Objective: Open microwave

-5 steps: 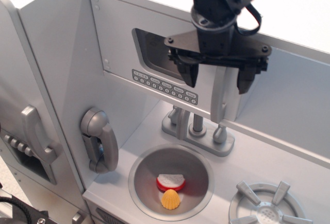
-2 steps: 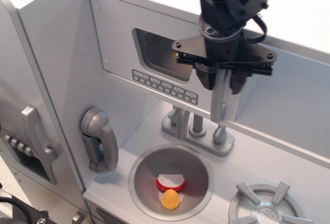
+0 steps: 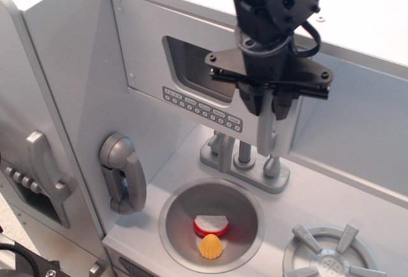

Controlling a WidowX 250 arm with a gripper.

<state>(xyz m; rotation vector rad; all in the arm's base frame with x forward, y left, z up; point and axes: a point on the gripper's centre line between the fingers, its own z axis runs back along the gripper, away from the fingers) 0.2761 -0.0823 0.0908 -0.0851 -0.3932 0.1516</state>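
Note:
The microwave (image 3: 146, 41) is the silver-grey box at the top of the toy kitchen. It has a dark window (image 3: 191, 60) and a row of small buttons (image 3: 201, 108) below it. Its tall vertical silver handle (image 3: 268, 135) stands at the door's right edge. My black gripper (image 3: 268, 104) comes down from above, and its fingers are shut on the upper part of the handle. The door looks pulled out a little at its right edge.
A grey telephone handset (image 3: 124, 172) hangs on the left wall. A faucet (image 3: 245, 156) stands just under the handle. The sink (image 3: 175, 210) holds a red-and-white toy food (image 3: 211, 226) and a yellow one (image 3: 211, 247). A burner (image 3: 331, 255) is at lower right and a grey door with a curved handle (image 3: 44, 162) at far left.
My gripper's fingers have closed from wide open onto the handle. The handle has shifted slightly left and towards the camera.

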